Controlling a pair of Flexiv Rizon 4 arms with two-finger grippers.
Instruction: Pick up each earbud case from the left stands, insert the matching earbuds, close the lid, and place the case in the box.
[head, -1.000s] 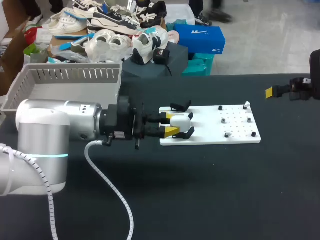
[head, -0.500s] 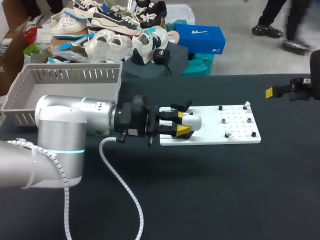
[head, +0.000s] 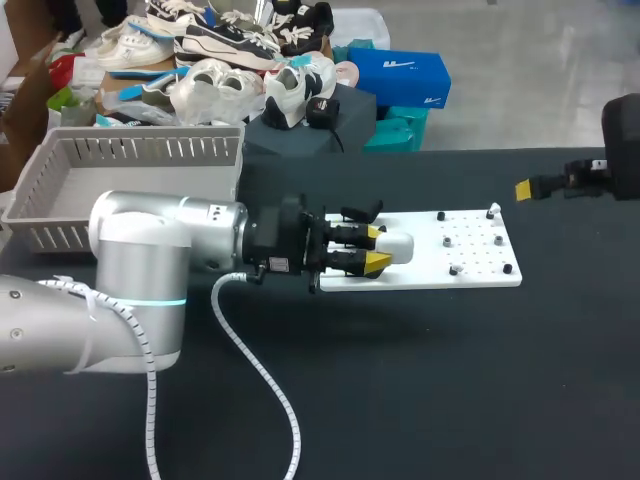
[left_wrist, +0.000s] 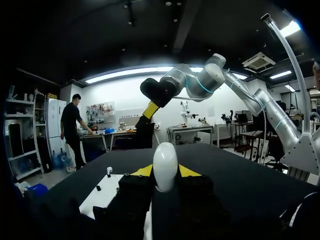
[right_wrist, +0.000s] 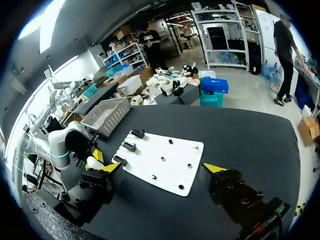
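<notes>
Black stands (head: 362, 212) and small pegs (head: 455, 269) stud the white board (head: 420, 265); the dark table (head: 450, 380) around it offers passage.

There is one white case (head: 395, 246). One white board (head: 470, 255) carries three black stands (right_wrist: 129, 146) and six small dark studs (right_wrist: 162, 159), as counted in the right wrist view. One grey basket (head: 140, 150) sits at the table's left.

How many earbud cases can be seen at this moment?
1. The white earbud case sits gripped in the left claw, above the stand end of the white board. The claw and arm may hide others.
</notes>
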